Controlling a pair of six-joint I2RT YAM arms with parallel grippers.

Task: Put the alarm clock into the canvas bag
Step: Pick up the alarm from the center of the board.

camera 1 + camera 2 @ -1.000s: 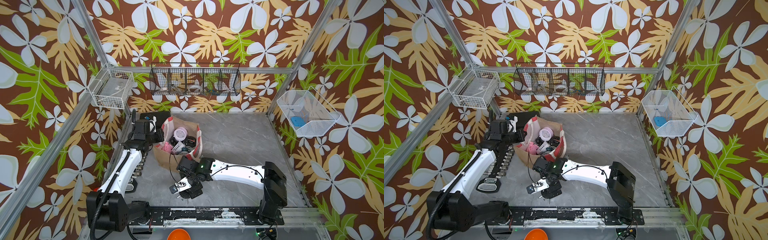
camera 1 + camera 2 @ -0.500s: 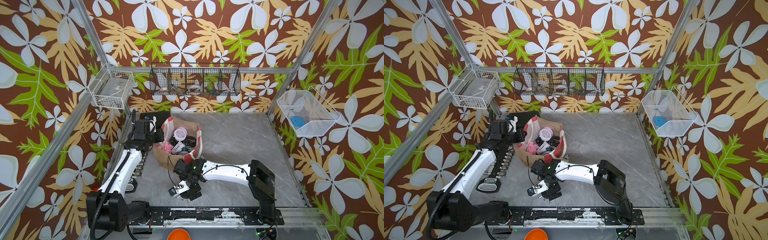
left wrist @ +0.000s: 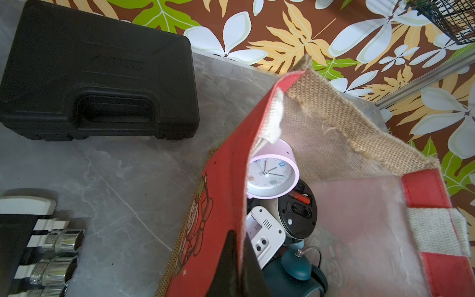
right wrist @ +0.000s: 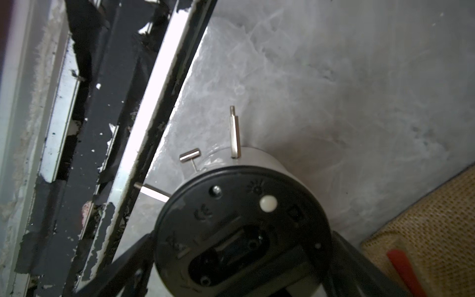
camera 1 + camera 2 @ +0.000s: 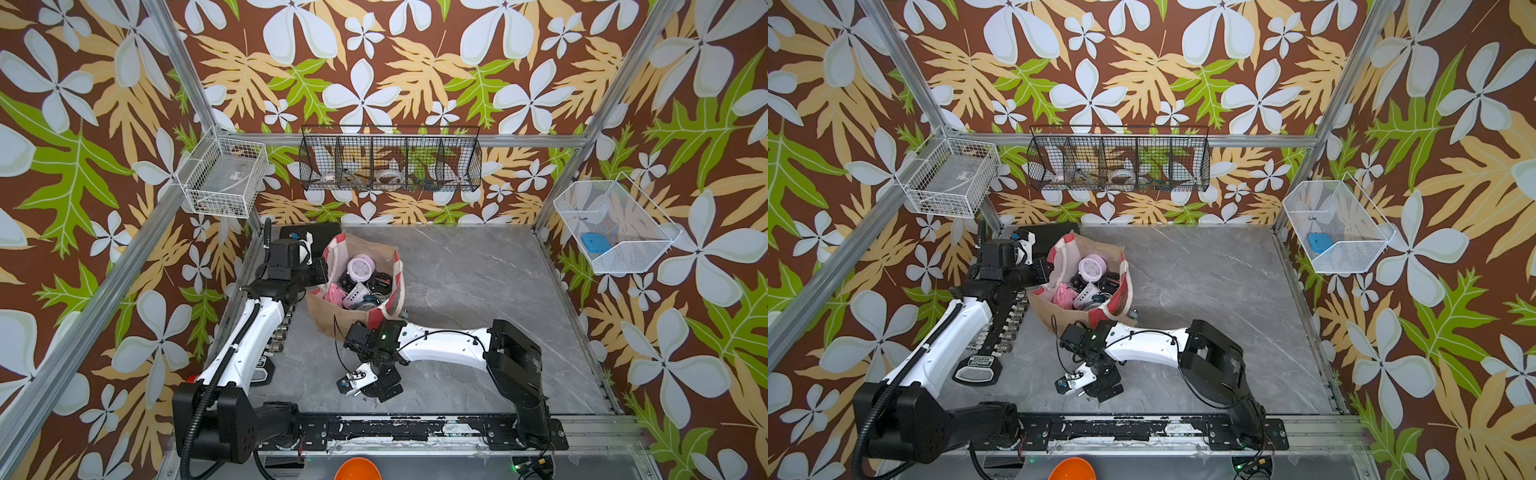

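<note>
Right wrist view: the clock [image 4: 241, 226] is seen back-on between the spread fingers of the right gripper [image 5: 371, 381]. It lies on the table [image 5: 478, 282] by the front rail, outside the bag [image 5: 332, 318]. Pad contact cannot be confirmed. Over the last second the gripper has been lowered, while the right elbow has been swung leftward and the forearm drawn in over the clock. A grasp is judged imminent, and transfer has not begun. The left arm is extended and unmoved, its gripper [image 3: 237, 258] pinching the bag's red panel, by which the mouth is kept wide.
</note>
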